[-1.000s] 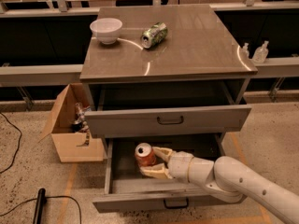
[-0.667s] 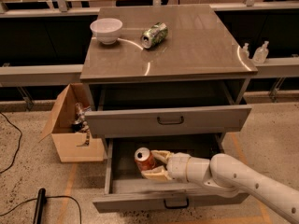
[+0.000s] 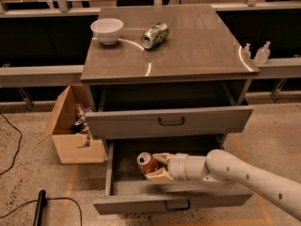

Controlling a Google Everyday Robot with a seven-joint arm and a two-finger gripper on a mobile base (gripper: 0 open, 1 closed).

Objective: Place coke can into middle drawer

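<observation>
Leaning to one side inside the middle drawer [image 3: 141, 202], the coke can [image 3: 147, 163] is in the left half of this drawer, with its silver top turned up and to the left. The pincer [image 3: 152, 166] is also inside the middle drawer. Its two pale fingers [image 3: 163, 157] are closed on the coke can, one behind it and one in front of it, so the can is held between them. I cannot tell if the can touches the drawer floor. The white arm [image 3: 244, 173] goes from the pincer over the right part of the middle drawer and out to the lower right. The middle drawer is pulled far out. Directly above it, the upper drawer [image 3: 169, 121] is open too, but pulled out less. Higher above the middle drawer is the worktop [image 3: 197, 46]. On it a white bowl [image 3: 107, 30] stands at the back left, and a green and silver can [image 3: 155, 35] lies on its side near the bowl. To the left of the middle drawer, an open cardboard box [image 3: 70, 145] stands on the floor. To the upper right of the middle drawer, two small bottles [image 3: 262, 53] stand on a ledge.
</observation>
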